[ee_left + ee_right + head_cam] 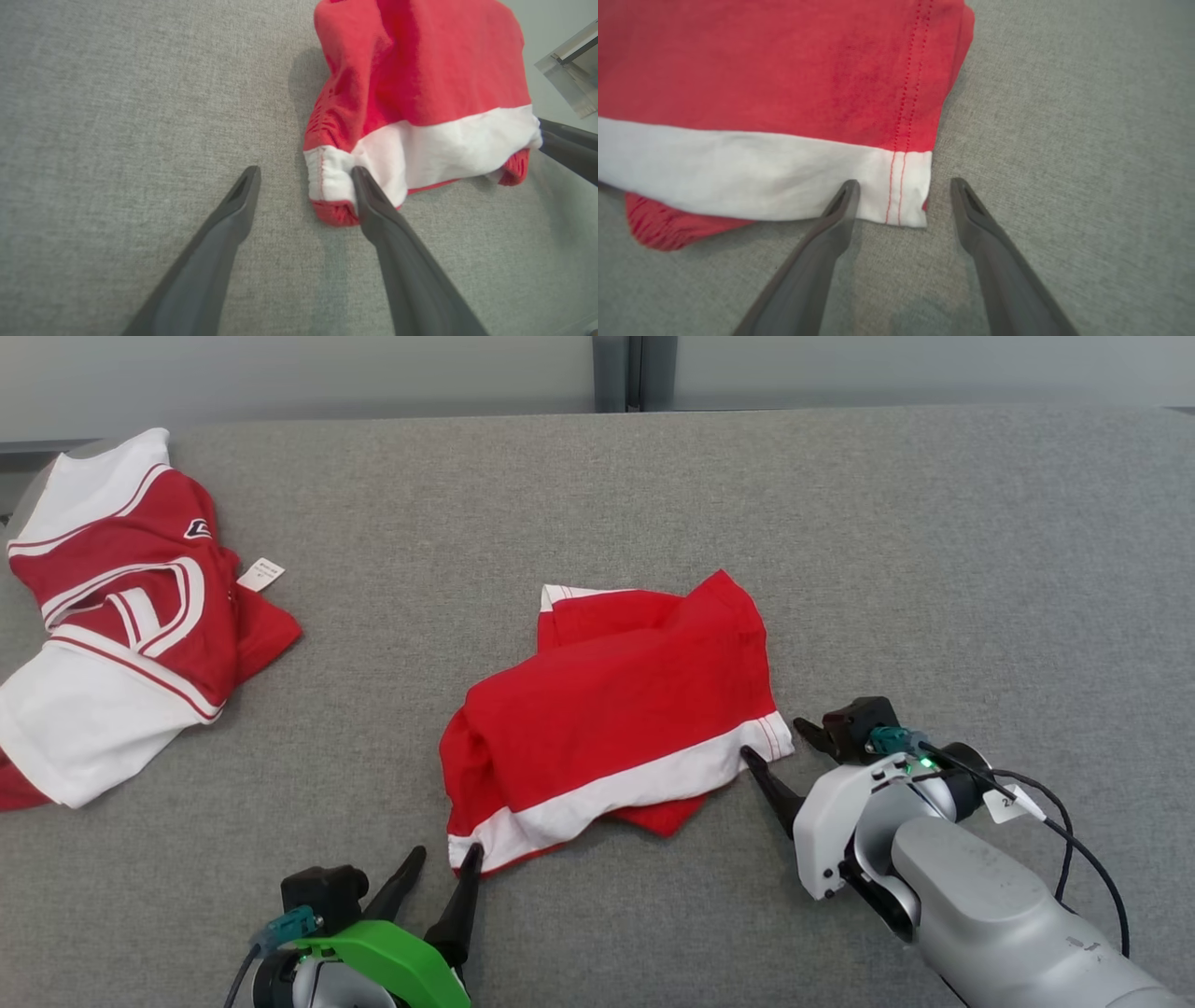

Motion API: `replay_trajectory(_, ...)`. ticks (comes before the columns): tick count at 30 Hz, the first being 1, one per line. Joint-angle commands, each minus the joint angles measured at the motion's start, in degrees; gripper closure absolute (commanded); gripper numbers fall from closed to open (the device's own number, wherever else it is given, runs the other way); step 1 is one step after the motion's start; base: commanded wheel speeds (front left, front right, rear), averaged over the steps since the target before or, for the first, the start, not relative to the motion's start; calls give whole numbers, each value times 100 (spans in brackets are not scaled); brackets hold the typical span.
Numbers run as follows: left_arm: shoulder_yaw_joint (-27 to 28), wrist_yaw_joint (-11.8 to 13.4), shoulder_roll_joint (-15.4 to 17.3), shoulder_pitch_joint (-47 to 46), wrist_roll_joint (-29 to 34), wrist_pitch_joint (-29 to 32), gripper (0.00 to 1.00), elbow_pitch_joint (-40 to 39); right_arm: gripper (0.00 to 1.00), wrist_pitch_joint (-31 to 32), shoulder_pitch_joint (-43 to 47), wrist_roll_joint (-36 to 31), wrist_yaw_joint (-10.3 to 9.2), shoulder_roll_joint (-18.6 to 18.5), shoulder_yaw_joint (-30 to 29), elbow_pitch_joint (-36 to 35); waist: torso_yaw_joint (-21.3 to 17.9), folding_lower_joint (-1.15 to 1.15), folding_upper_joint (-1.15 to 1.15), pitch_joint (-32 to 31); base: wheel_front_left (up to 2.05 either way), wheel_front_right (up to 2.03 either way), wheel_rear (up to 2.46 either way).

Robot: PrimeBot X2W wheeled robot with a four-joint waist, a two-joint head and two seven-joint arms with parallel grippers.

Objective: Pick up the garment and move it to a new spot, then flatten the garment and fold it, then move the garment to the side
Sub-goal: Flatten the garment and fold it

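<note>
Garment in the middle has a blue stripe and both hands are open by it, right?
No: the head view shows the stripe is white, not blue. The garment is in the middle, with the left hand and right hand open by it.

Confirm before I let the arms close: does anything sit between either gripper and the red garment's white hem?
Nothing visible does. The left gripper and right gripper, both open, stand at the two corners of the white hem of the red garment on the grey table. The other jersey lies apart, far left.
</note>
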Motion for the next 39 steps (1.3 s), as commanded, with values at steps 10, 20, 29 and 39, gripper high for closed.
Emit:
replay_trajectory(10,-147,-16,79,-197,-160,-101,0,134,14,-198,-237,212,-6,19,345,275,-17,0,0,40,0,0,0)
replay_trajectory(20,-245,-16,81,-271,-237,-174,0,249,57,-341,-404,372,-6,72,635,454,-20,0,0,68,0,0,0)
replay_trajectory(29,-315,-16,67,-310,-279,-184,0,337,100,-432,-444,572,-7,69,838,586,-51,0,0,74,0,0,0)
replay_trajectory(39,-460,-14,81,-238,-284,-122,100,159,100,-511,-465,764,-7,53,1015,654,-117,0,0,39,0,0,0)
